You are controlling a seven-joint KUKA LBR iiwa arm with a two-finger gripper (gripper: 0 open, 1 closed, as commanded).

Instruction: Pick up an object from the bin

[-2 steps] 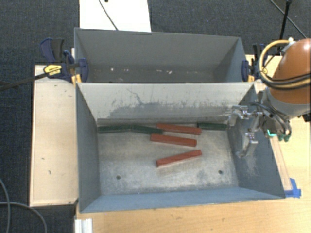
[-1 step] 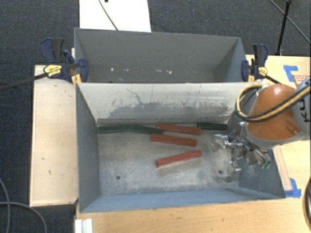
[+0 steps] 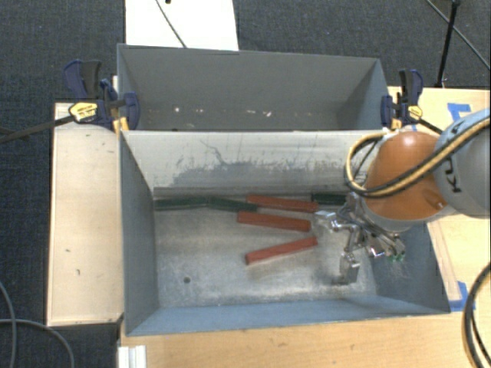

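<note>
My gripper hangs low over the bin floor at the front right, with nothing seen in it. Just to its left lies a red-brown bar, slanting up to the right, its right end close to the gripper. A second red-brown bar lies above that one, its right end near the gripper's metal body. A third red-brown bar rests along the back wall.
A long dark green stick lies along the foot of the back wall at the left, and another dark green piece at the right. The arm's orange dome hangs over the bin's right side.
</note>
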